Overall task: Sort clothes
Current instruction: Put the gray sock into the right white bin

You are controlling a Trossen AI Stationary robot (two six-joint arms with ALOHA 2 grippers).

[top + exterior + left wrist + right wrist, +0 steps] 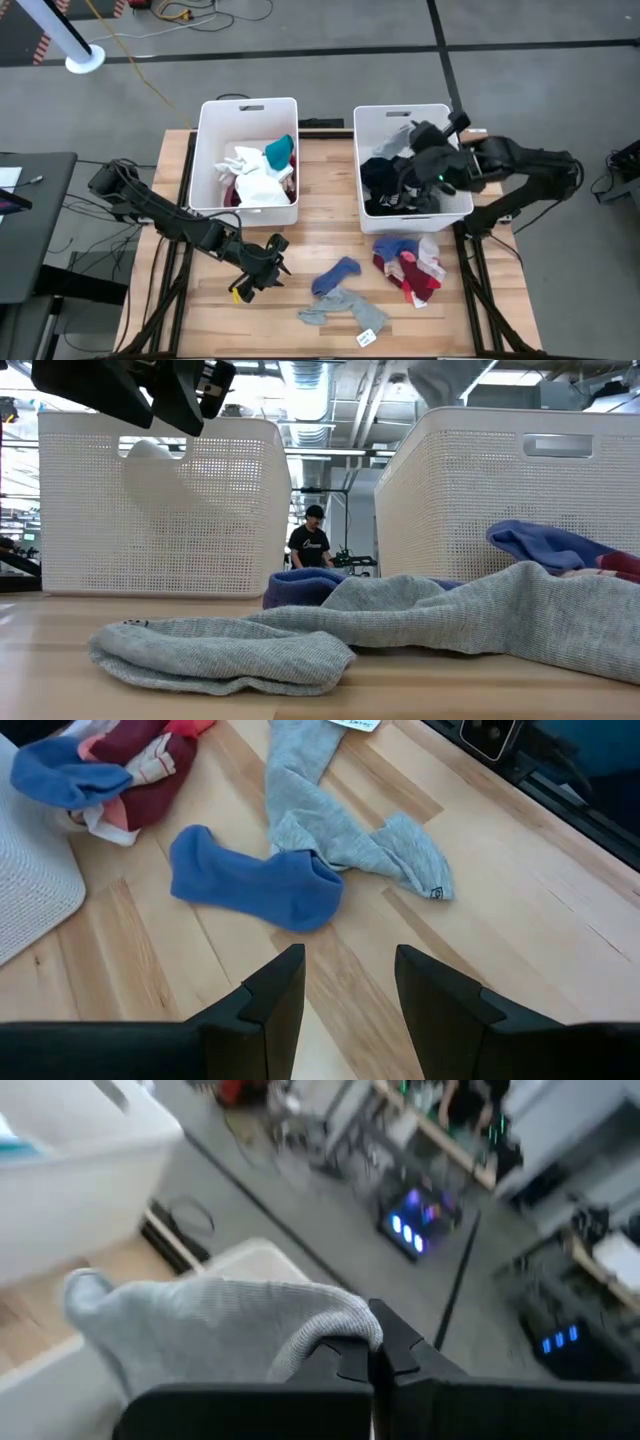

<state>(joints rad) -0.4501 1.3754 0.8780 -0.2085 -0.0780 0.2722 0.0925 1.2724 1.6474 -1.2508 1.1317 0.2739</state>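
Grey sock [340, 306], limp, light, nearest table front; pinch mid-fold; blue sock [336, 274] just behind; left gripper [262, 266] beside them, fingers parted, empty; mixed pile [408, 262] rightward; right gripper [372, 1348] clenched on grey garment [220, 1325] above right bin [440, 208].

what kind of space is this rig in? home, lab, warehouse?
Most likely a robotics lab or workshop, not a home. The wooden table stands on a bare grey concrete floor with loose cables; the low view shows exposed ceiling ducting and a person at equipment behind the white bins.
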